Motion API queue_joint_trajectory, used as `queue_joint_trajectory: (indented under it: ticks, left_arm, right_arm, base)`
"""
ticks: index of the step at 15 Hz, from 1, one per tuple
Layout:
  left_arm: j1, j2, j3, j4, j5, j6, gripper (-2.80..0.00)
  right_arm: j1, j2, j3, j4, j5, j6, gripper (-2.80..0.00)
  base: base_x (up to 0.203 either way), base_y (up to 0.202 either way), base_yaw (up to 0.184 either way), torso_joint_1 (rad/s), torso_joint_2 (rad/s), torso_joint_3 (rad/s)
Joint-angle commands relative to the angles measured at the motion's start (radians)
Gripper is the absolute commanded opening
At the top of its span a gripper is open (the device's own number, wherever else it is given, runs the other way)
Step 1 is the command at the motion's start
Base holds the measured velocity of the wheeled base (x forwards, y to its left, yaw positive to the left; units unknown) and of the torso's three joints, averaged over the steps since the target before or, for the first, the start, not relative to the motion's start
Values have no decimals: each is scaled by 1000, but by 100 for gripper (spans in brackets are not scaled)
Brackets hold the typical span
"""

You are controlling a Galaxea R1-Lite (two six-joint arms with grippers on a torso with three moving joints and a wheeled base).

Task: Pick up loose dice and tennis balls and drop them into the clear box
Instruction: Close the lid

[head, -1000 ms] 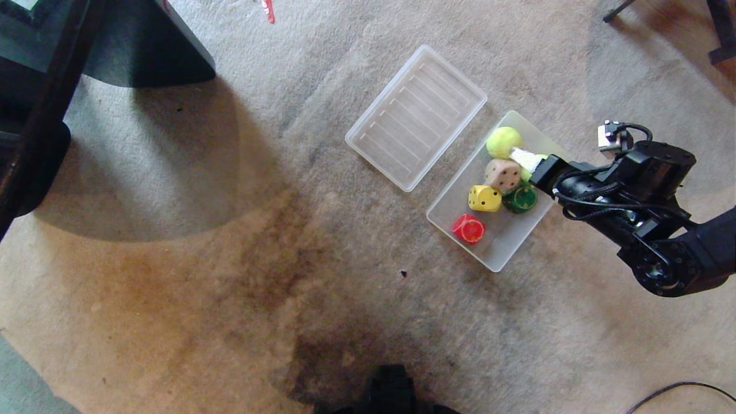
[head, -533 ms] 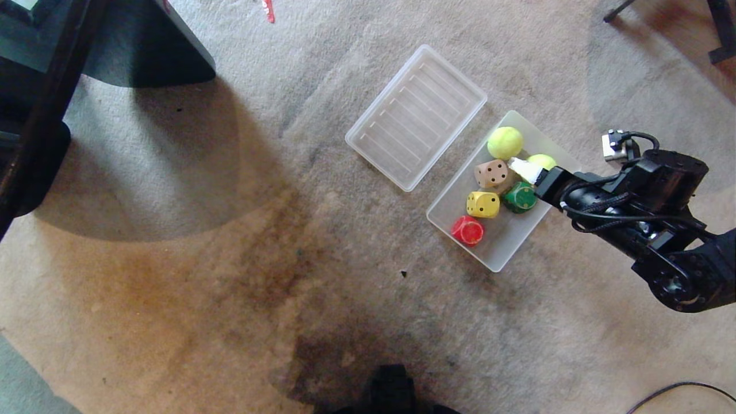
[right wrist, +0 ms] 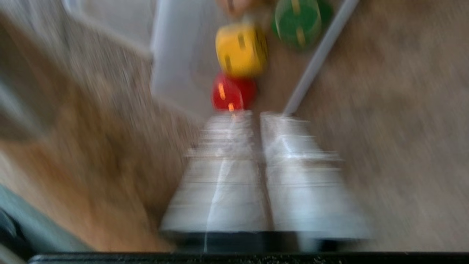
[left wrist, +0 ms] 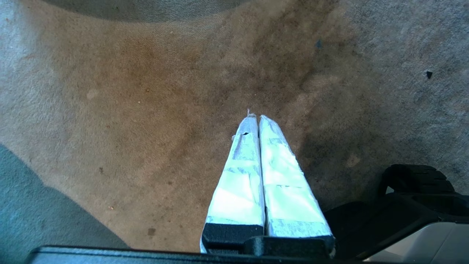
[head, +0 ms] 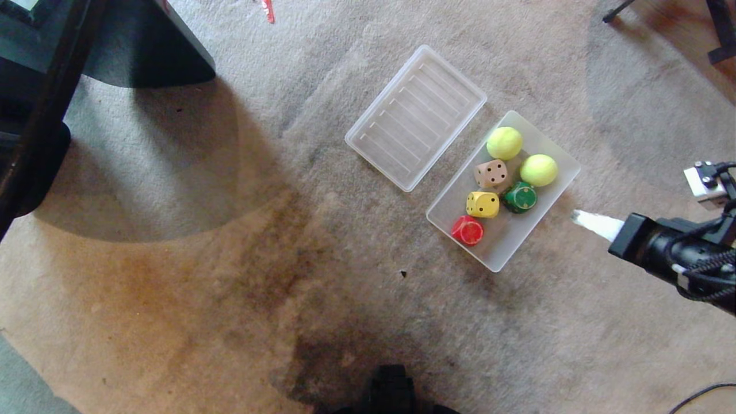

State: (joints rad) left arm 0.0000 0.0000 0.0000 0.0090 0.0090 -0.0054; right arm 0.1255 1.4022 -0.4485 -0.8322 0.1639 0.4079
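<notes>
The clear box (head: 508, 248) lies on the carpet and holds two tennis balls (head: 504, 142) (head: 539, 169) plus the beige die (head: 491, 173), yellow die (head: 483, 204), green die (head: 520, 196) and red die (head: 468, 229). My right gripper (head: 577, 217) hangs just outside the box's right side, its taped fingers together and empty. The blurred right wrist view shows that gripper (right wrist: 256, 115) short of the red die (right wrist: 232, 91), the yellow die (right wrist: 240, 49) and the green die (right wrist: 298, 22). My left gripper (left wrist: 258, 116) is shut over bare stained carpet.
The flat ribbed lid (head: 416, 117) lies beside the box on its far left. Dark furniture (head: 103, 40) fills the upper left corner. A cable (head: 701, 394) runs along the floor at the lower right. A red scrap (head: 268, 10) lies at the top.
The right arm has pulled back out of the box toward the right. The second tennis ball now rests free in the box. The right fingers have come together.
</notes>
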Motion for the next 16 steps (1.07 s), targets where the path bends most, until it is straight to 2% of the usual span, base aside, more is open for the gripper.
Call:
queue_joint_trajectory:
  ticks: [1, 5, 11, 13, 16]
  left_arm:
    - [0, 0, 0, 0, 0, -1, -280]
    - [0, 0, 0, 0, 0, -1, -280]
    - [0, 0, 0, 0, 0, -1, -280]
    - [0, 0, 0, 0, 0, -1, -280]
    - [0, 0, 0, 0, 0, -1, -280]
  right_arm:
    - [-2, -166, 55, 80, -5, -15, -280]
    - [-3, -387, 160, 313, -71, -82, -280]
    - [-9, -776, 218, 706, -166, -221, -280]
    - [-28, -997, 255, 843, -185, -292, -280]
    - [-85, -1188, 323, 994, -194, -376, -280]
  base:
    - [0, 0, 0, 0, 0, 0]
    - [0, 0, 0, 0, 0, 0]
    - [0, 0, 0, 0, 0, 0]
    - [0, 0, 0, 0, 0, 0]
    - [0, 0, 0, 0, 0, 0]
